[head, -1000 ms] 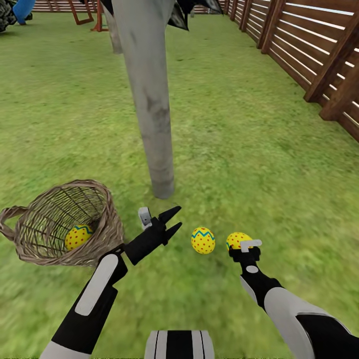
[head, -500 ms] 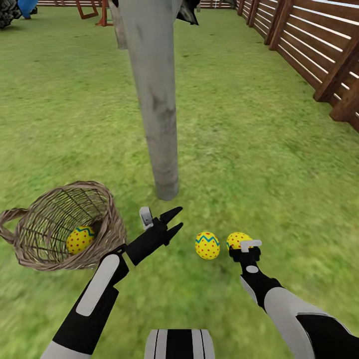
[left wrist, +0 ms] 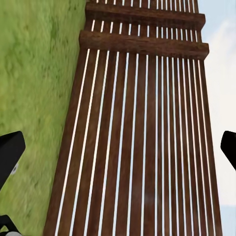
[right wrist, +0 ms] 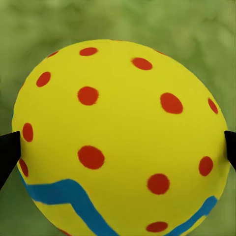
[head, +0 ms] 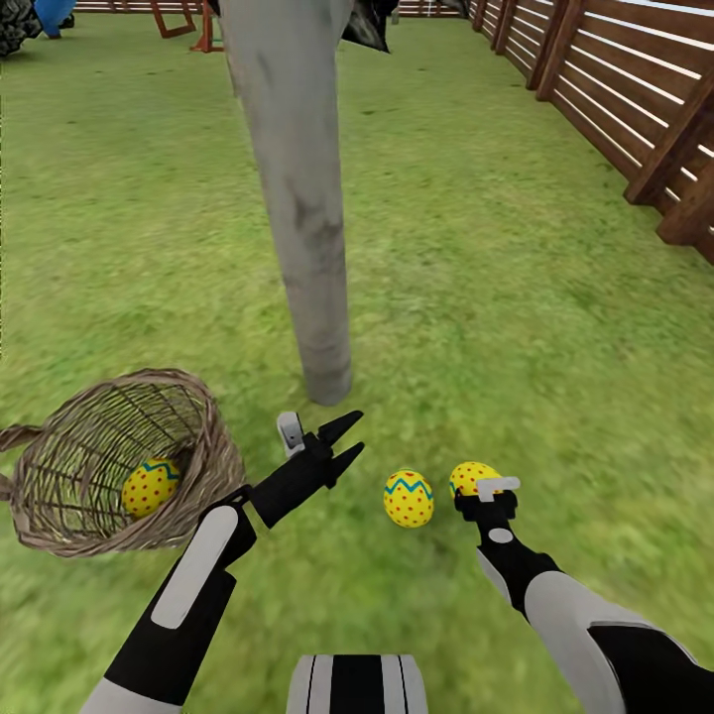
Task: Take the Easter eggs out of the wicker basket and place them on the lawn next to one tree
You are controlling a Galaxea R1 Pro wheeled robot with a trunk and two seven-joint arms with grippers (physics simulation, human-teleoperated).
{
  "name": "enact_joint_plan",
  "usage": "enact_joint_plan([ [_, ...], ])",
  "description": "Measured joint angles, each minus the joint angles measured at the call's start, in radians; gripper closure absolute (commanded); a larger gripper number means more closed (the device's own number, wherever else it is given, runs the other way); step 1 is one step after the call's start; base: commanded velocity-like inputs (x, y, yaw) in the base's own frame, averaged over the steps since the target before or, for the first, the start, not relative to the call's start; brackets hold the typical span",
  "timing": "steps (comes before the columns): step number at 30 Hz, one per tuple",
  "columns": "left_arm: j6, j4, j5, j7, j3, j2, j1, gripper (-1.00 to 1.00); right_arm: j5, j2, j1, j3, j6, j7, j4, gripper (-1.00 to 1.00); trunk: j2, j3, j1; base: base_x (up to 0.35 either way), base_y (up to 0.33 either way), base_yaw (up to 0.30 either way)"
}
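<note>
the pale grey tree trunk [head: 297, 198] rises from the lawn [head: 516, 297] and serves as the landmark. the wicker basket [head: 59, 496] stands upright on the grass, off to the left of the trunk's foot and nearer the robot, its mouth facing upward, and one easter egg [head: 149, 487] rests inside it against the woven wall. a second egg [head: 409, 498] sits on the grass a short way in front of the trunk's foot, slightly to its right. a third egg [head: 472, 478] is just beside that one, on the side away from the basket. the right claw [head: 476, 486] is at this third egg; in the right wrist view the egg [right wrist: 120, 142] sits between the two dark fingertips [right wrist: 7, 155], which touch its sides, so the claw pinches it. the left claw [head: 343, 443] hovers between the basket and the second egg, its fingers spread and holding nothing. a brown slatted wooden fence [head: 615, 109] runs along the lawn well to the right of the trunk, and also appears in the left wrist view [left wrist: 137, 147].
</note>
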Motion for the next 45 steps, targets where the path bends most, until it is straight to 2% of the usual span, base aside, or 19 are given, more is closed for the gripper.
enact_joint_plan([
  [6, 0.002, 0.0, 0.0, 0.0, -0.003, 0.0, 0.0, -1.0, 0.0, 0.001, 0.0, 0.0, 0.001, 0.0, 0.0, 1.0, 0.0, -0.006, 0.0, 0.001, 0.0, 0.149],
  [11, 0.0, 0.0, 0.0, 0.0, -0.024, 0.0, 0.0, -1.0, 0.001, 0.002, 0.0, 0.0, 0.001, 0.0, 0.0, 1.0, -0.001, -0.027, 0.002, 0.0, 0.0, 0.017],
  [19, 0.0, 0.0, 0.0, 0.0, -0.026, 0.0, 0.0, -1.0, 0.009, 0.001, -0.001, 0.004, -0.001, -0.003, -0.006, 1.0, -0.003, -0.058, 0.006, 0.0, 0.0, 0.0],
  [23, 0.0, 0.0, 0.0, 0.0, -0.026, 0.0, 0.0, -1.0, 0.007, -0.002, 0.0, 0.003, 0.002, -0.004, -0.043, 1.0, -0.004, -0.073, 0.007, 0.0, 0.0, 0.0],
  [35, 0.0, 0.0, 0.0, 0.0, -0.024, 0.0, 0.0, -1.0, 0.003, 0.003, 0.0, -0.002, 0.01, -0.009, -0.051, 1.0, -0.004, -0.073, 0.007, 0.0, 0.0, 0.0],
  [36, 0.0, 0.0, 0.0, 0.0, -0.024, 0.0, 0.0, -1.0, 0.003, 0.003, 0.0, -0.002, 0.01, -0.01, -0.051, -1.0, -0.004, -0.073, 0.007, 0.0, 0.0, 0.0],
  [45, 0.001, 0.0, 0.0, 0.0, -0.024, 0.0, 0.0, -1.0, 0.004, 0.001, 0.0, -0.001, 0.01, -0.001, -0.052, -1.0, -0.004, -0.073, 0.007, 0.0, 0.0, 0.0],
])
